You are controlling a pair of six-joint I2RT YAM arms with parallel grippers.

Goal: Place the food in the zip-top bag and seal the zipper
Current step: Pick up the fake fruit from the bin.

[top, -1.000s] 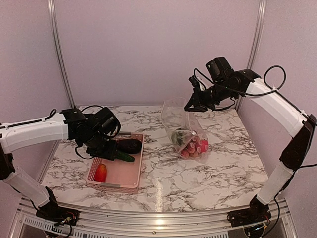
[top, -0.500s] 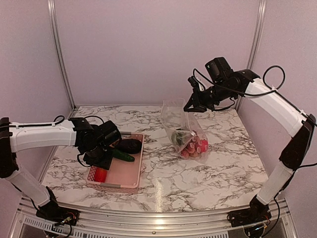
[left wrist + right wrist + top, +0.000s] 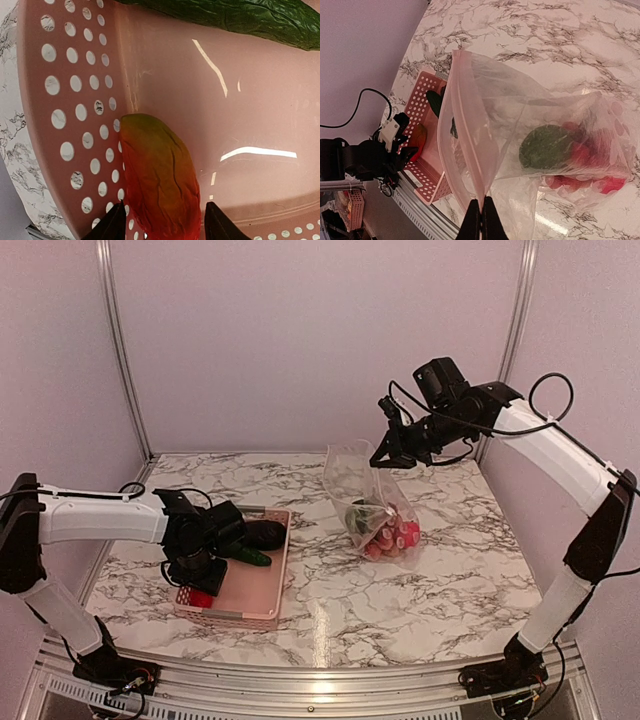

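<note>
Top view: one pink basket [image 3: 235, 618] by the worktop's [image 3: 420, 580] left near edge, with three food pieces in it: one eggplant [image 3: 262, 533], one cucumber [image 3: 250, 556], one yellow-red fruit [image 3: 200, 597]. The left gripper [image 3: 198, 585] is down over the fruit. The right gripper [image 3: 385, 455] holds up the one zip-top bag [image 3: 350, 475], mid-worktop toward the far edge.

Left wrist: fingers [image 3: 111, 227] spread, one on each side of the fruit.

Right wrist: fingers [image 3: 474, 220] pressed together, pinching the zipper [image 3: 446, 107]. Inside the bag there's one green piece [image 3: 545, 146], plus red pieces [image 3: 590, 155] too bunched to count.

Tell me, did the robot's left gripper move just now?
Yes. The left gripper moved toward the near end of the pink perforated plastic basket, down over the yellow-red toy fruit.
</note>
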